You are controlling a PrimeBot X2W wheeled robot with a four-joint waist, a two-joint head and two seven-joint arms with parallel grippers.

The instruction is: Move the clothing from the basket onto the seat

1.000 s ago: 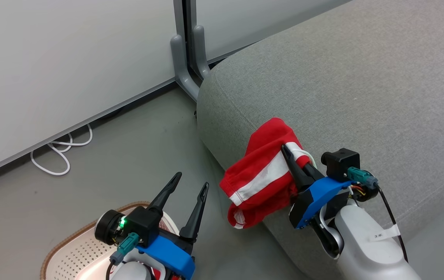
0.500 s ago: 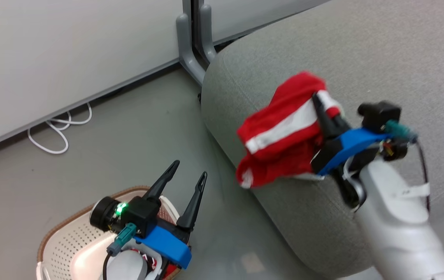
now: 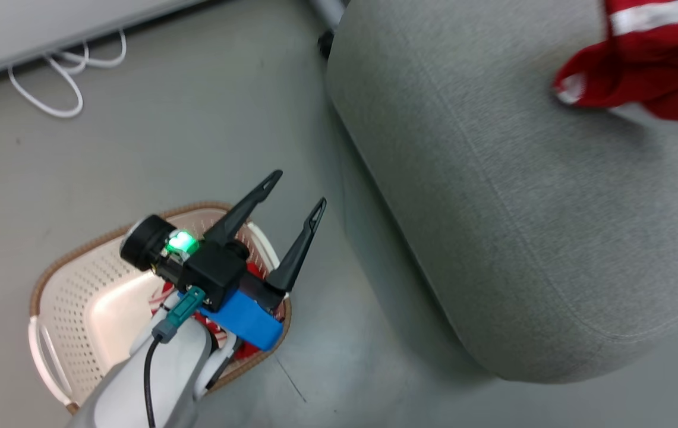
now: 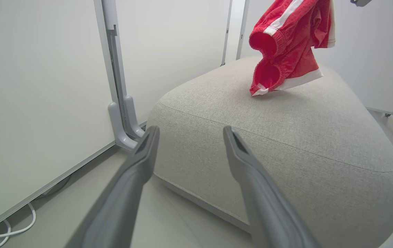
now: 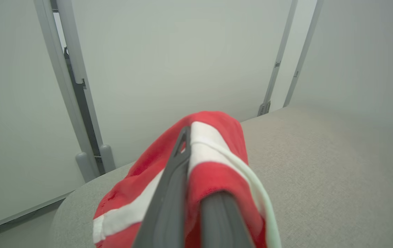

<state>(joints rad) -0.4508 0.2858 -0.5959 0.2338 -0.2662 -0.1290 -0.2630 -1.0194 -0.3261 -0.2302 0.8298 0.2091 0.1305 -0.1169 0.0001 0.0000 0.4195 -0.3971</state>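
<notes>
You're gripping the soft red white-striped garment (image 4: pixel 286 58), prob. lightweight, by a bunched fold w/ the right claw (image 5: pixel 192 148), drooping limp over the grey fabric seat (image 4: pixel 268 137); left claw (image 3: pixel 298 190) is hanging released.

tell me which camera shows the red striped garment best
The left wrist view: the soft red white-striped garment hangs nearly whole over the grey fabric seat. The head view catches a blurred part at its upper right edge; the right wrist view sees it bunched around the right hand.
</notes>
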